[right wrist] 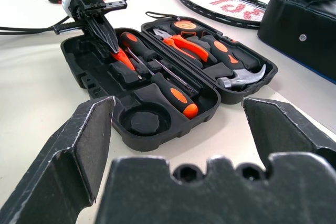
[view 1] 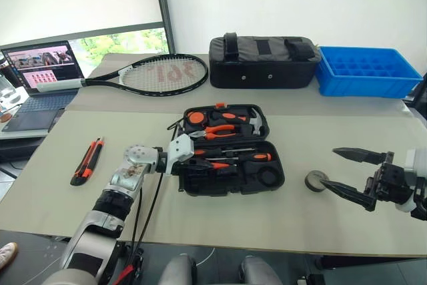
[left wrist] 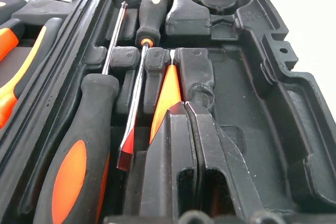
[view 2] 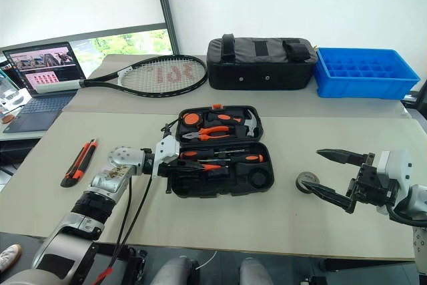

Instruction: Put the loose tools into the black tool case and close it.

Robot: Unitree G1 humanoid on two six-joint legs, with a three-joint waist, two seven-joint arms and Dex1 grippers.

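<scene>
— What colours do you see on the table?

— You have a pale beige top. The tool case is black, with black-and-orange screwdrivers and orange-handled pliers inside.

— And the loose pieces?

— Your utility knife is orange and black; the roll of tape is dark grey.

— Behind them?

— You see a black fabric bag, a bright blue crate, and a black-framed racket with white strings and red lettering.

— The hands?

— Your left hand and right hand have black fingers.
</scene>
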